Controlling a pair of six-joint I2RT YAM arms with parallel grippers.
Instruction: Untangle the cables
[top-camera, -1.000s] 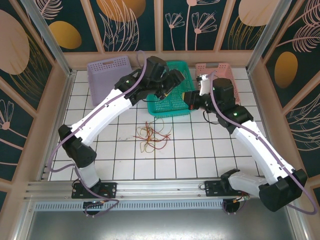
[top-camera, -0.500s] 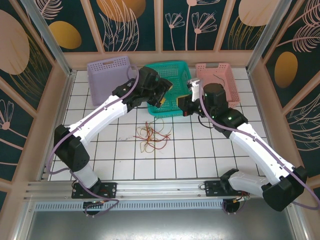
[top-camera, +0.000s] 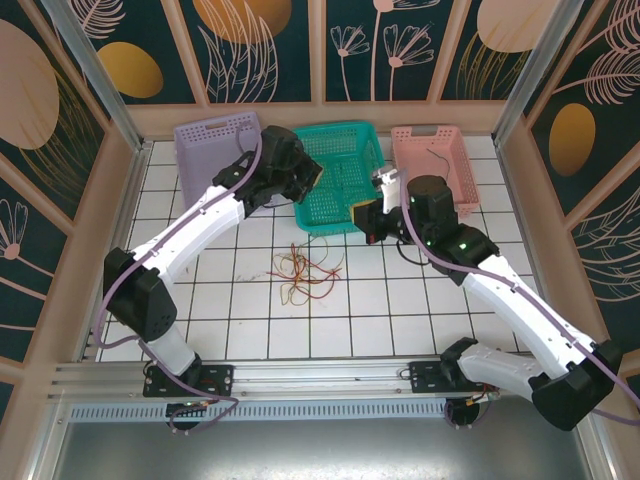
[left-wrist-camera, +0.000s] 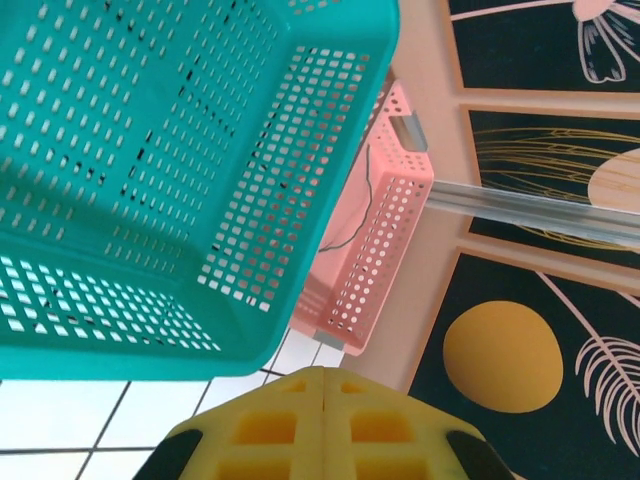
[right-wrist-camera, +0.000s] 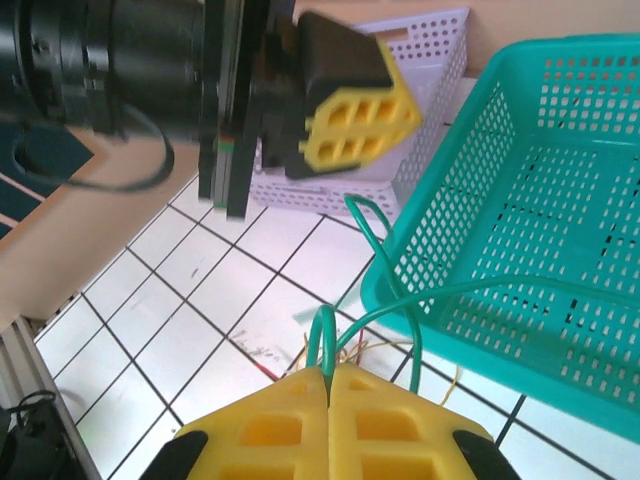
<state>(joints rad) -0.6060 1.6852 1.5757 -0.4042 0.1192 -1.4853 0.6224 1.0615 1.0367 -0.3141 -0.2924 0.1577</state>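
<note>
Top view: the tangle (top-camera: 303, 270) of red, yellow and tan cables lies mid-surface (top-camera: 230, 290), just in front of the teal basket (top-camera: 312, 222). The right pincer (top-camera: 363, 222) hangs over that basket's near right corner, toward the far edge and right of the tangle. The left pincer (top-camera: 308, 178) sits at the basket's left rim, farther off. So the right arm is nearer the tangle. A dark cable (top-camera: 437, 160) lies lengthwise in the pink basket (top-camera: 430, 131).

Left wrist: the left pincer (left-wrist-camera: 322, 385) has its pads pressed together, with nothing seen between them. It looks past the teal basket (left-wrist-camera: 250, 200) to the pink basket (left-wrist-camera: 390, 230), where the dark cable (left-wrist-camera: 365, 185) runs along the floor.

Right wrist: the right pincer (right-wrist-camera: 328, 375) is clamped on a green cable (right-wrist-camera: 365, 215). This cable loops up from the pads and bends off along the teal basket (right-wrist-camera: 440, 150) wall, something the top view does not resolve. The left pincer (right-wrist-camera: 360, 125) hangs ahead, closed, before the lilac basket (right-wrist-camera: 420, 60). I judge the coming pull turns on carrying the green strand away from the tangle.
</note>
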